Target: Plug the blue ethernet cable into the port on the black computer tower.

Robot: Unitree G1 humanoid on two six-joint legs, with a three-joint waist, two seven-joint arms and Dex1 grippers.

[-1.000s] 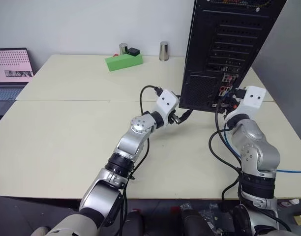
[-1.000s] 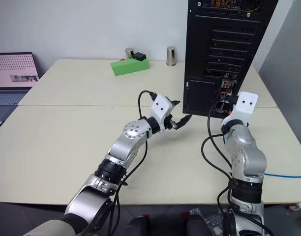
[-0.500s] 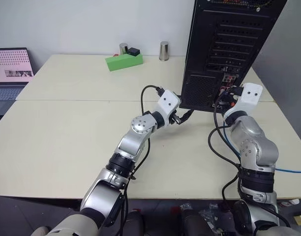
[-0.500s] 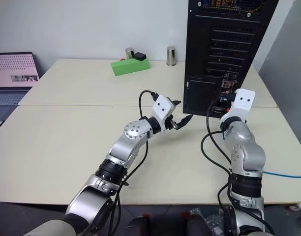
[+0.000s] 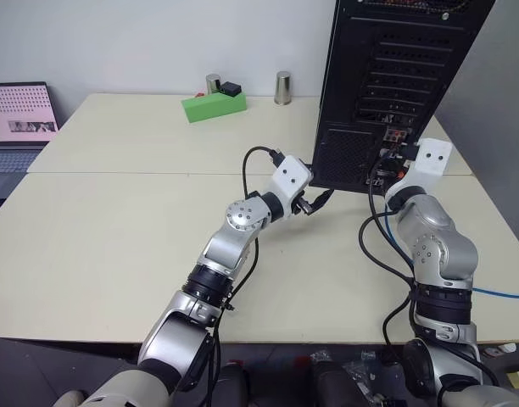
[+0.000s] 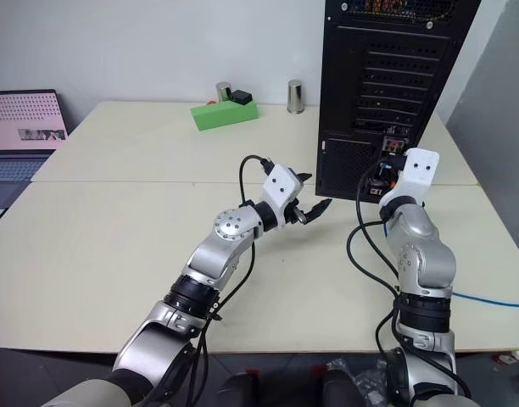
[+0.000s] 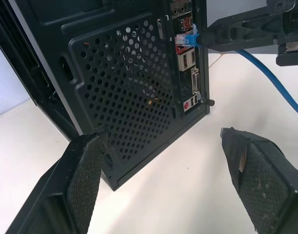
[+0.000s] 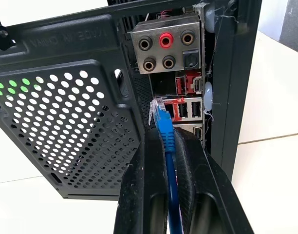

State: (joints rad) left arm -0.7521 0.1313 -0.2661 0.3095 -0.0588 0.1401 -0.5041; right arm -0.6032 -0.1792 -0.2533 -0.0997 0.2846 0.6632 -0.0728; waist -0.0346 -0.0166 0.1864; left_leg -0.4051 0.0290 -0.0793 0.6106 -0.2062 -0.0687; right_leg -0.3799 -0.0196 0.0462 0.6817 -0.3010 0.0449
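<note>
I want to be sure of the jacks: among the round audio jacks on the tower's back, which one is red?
The top row's middle audio jack is red; its two neighbours and both jacks below are black.

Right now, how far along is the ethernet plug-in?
Done: right gripper is shut on the blue ethernet cable. In hand: its clear plug is up at the black computer tower rear connector cluster. Left: seating isn't confirmed, then release. Left gripper is open, empty.
</note>
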